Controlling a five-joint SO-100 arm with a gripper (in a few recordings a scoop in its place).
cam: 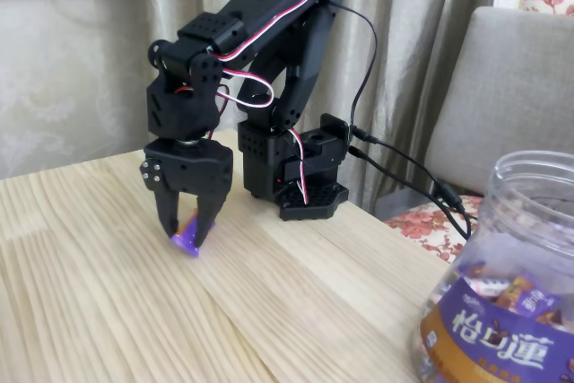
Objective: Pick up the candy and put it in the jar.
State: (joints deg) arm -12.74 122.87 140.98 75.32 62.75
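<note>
Gripper point(186, 229) pointing straight down, fingers pinching candy point(188, 241) at table point(90, 311) level. Candy sitting between fingertips, purple wrapper poking out below, seemingly touching or just above the wood; long axis hard to tell. Arm folding high over its base, wrist dropping vertically. Jar point(511, 293) standing well apart, lower right in the fixed view, mouth open and up. Likely needing a lift, then a swing rightward toward the jar.

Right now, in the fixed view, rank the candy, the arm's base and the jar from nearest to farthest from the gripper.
1. Candy: between the jaws of the gripper.
2. Arm's base: behind, to the right.
3. Jar: far right, at the picture's lower corner.
</note>
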